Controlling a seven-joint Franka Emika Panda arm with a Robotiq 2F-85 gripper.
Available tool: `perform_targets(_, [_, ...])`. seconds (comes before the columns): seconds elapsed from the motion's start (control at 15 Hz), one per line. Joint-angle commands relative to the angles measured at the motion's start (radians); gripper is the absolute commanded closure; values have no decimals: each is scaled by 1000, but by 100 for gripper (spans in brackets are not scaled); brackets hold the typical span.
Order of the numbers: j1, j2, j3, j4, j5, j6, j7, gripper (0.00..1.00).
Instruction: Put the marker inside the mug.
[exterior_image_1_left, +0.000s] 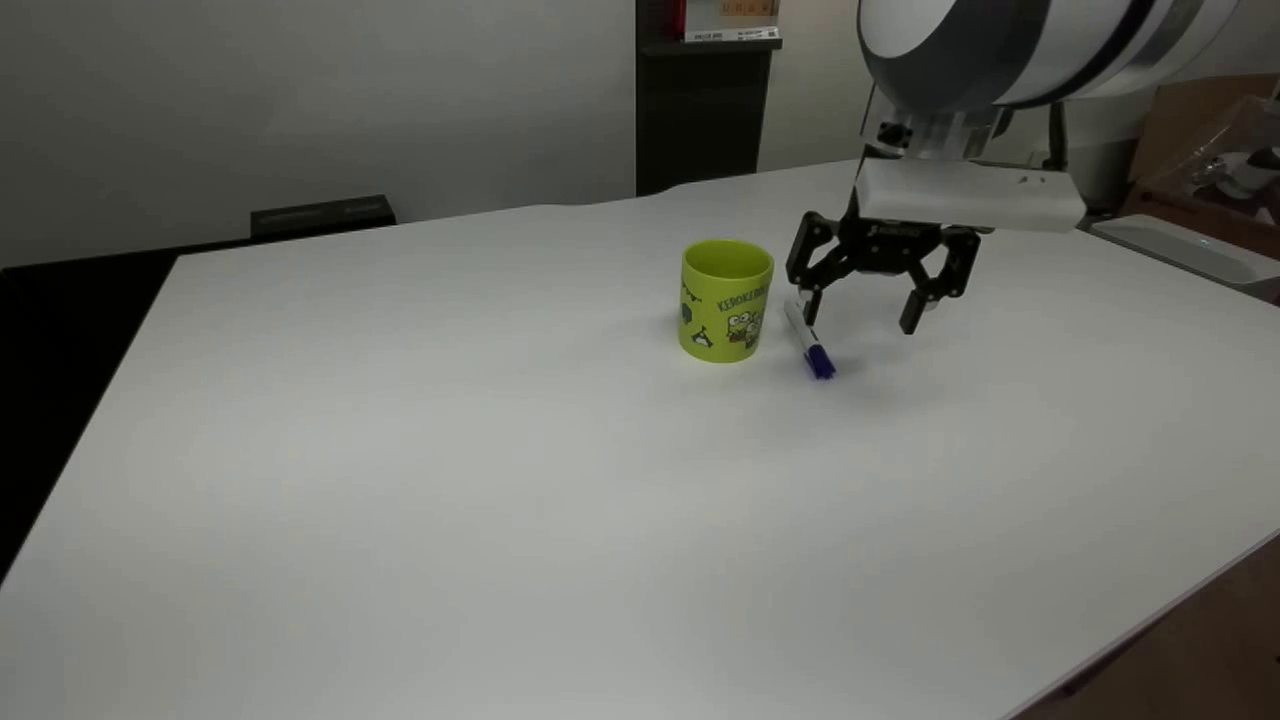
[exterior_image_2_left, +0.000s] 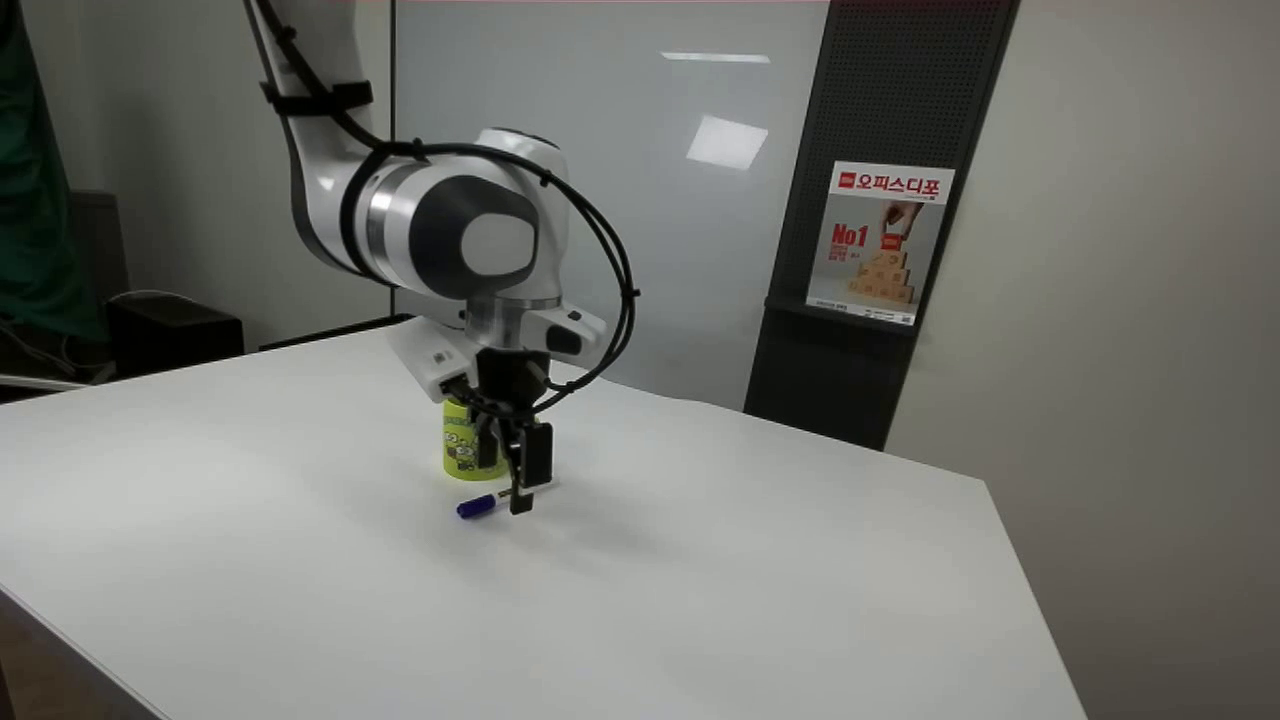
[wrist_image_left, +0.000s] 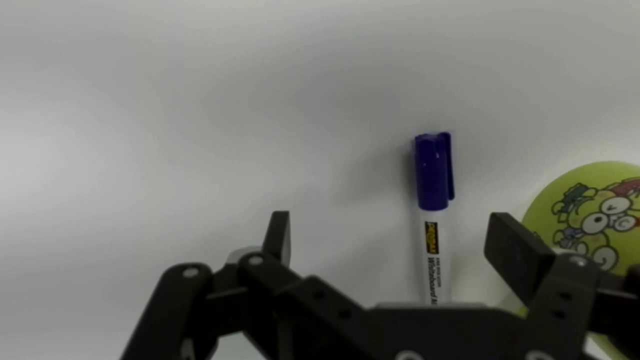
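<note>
The marker, white with a dark blue cap, lies on the table in both exterior views (exterior_image_1_left: 817, 358) (exterior_image_2_left: 477, 507), beside the mug. The yellow-green mug stands upright (exterior_image_1_left: 722, 310); in an exterior view the gripper partly hides it (exterior_image_2_left: 463, 447). My gripper (exterior_image_1_left: 860, 316) is open and empty, pointing down, low above the table by the marker. In the wrist view the marker (wrist_image_left: 433, 200) lies between the open fingers (wrist_image_left: 392, 232), closer to the right finger, its lower end hidden by the gripper body. The mug (wrist_image_left: 592, 220) is partly behind that right finger.
The white table (exterior_image_1_left: 450, 450) carries the mug and marker. A whiteboard wall (exterior_image_2_left: 640, 200) and a dark panel with a poster (exterior_image_2_left: 880, 245) stand behind it. A cardboard box (exterior_image_1_left: 1200, 130) and a pale flat device (exterior_image_1_left: 1185, 250) are by the table's edge. A black box (exterior_image_2_left: 172, 330) stands beyond.
</note>
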Motion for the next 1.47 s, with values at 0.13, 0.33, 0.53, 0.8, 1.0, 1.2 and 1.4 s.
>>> perform_targets(0.13, [-8,35,2,29,27,-26,-21,0])
perform_targets(0.33, [-8,50,-1,37,26,-32,-24,0])
perform_targets(0.53, [-10,63,-1,46,25,-37,-29,0])
perform_targets(0.8, [-4,71,-2,68,18,-45,-37,0])
perform_targets(1.0, [-4,81,-1,90,16,-59,-44,0])
perform_targets(1.2, [-5,99,2,115,16,-80,-49,0])
perform_targets(1.4, [-3,121,5,140,14,-97,-57,0])
